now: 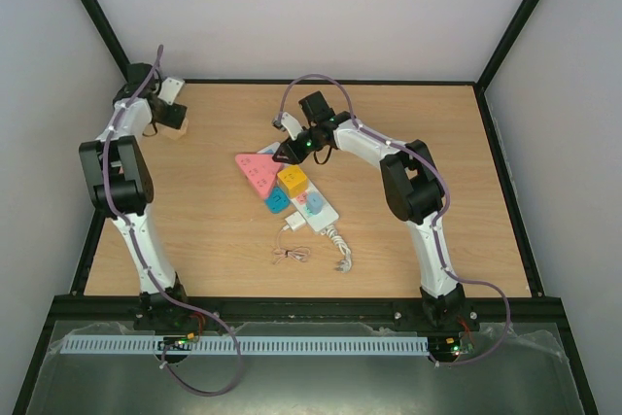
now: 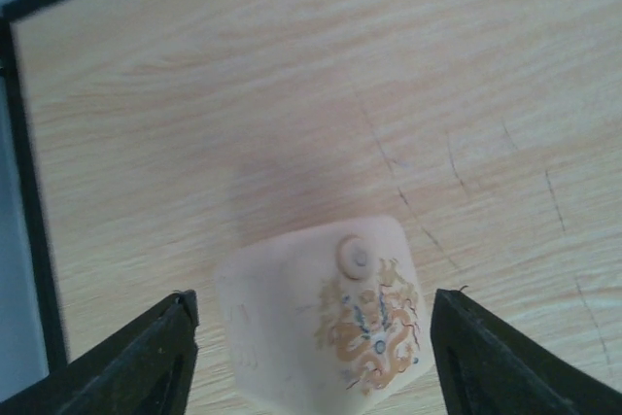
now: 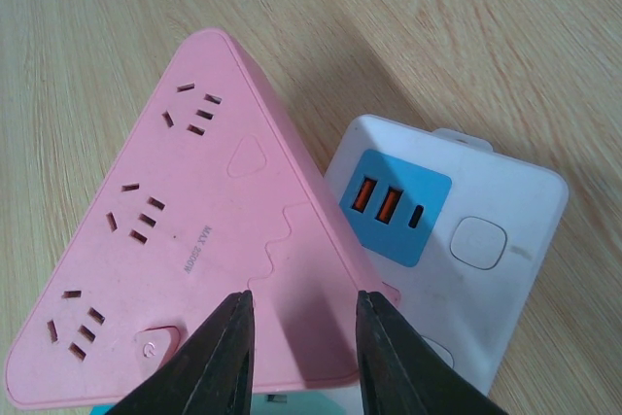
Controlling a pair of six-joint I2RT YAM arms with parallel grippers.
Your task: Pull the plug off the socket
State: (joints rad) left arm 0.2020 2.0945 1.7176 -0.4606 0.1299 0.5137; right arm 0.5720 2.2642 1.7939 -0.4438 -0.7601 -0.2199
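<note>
Fingers (image 2: 146, 362) over wooden tabletop (image 2: 292, 65), perhaps scratched

We find the overhead view bright and evenly lit from above, the pale wooden tabletop (image 1: 437, 240) carrying only soft, short shadows; our left wrist view is hazy, the cream rounded block with a printed pattern (image 2: 321, 328) out of focus; our right wrist view is crisper, the pink triangular plastic block (image 3: 175, 221) throwing a soft shadow onto the wood, the white rectangular power strip (image 3: 515, 201) evenly bright.
</note>
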